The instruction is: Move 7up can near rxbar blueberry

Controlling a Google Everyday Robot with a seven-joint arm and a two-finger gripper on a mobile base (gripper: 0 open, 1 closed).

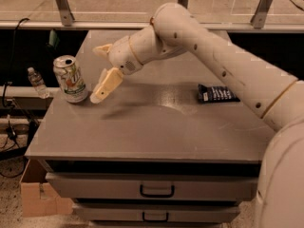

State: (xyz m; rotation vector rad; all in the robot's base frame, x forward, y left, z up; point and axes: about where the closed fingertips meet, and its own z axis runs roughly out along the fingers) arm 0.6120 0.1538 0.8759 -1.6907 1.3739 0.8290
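Standing upright on the grey table (142, 137), close to its left edge: 7up can (70, 79), silver top up, green markings toward the camera. Just right of the can: gripper (97, 75), fingers spread wide, grasping nothing. Lower finger (107, 82) angled down toward the table surface, tip just beside the can base; contact not determinable. Upper finger (101, 49) above the level of the can top. Well apart from the can, on the right half of the table: rxbar blueberry (217, 93), lying flat, right end at the outline of the white arm (213, 46). Below the table top: drawers with dark handles (156, 191). Left of the table: clear bottle (36, 82). On the floor at lower left: cardboard box (35, 194).
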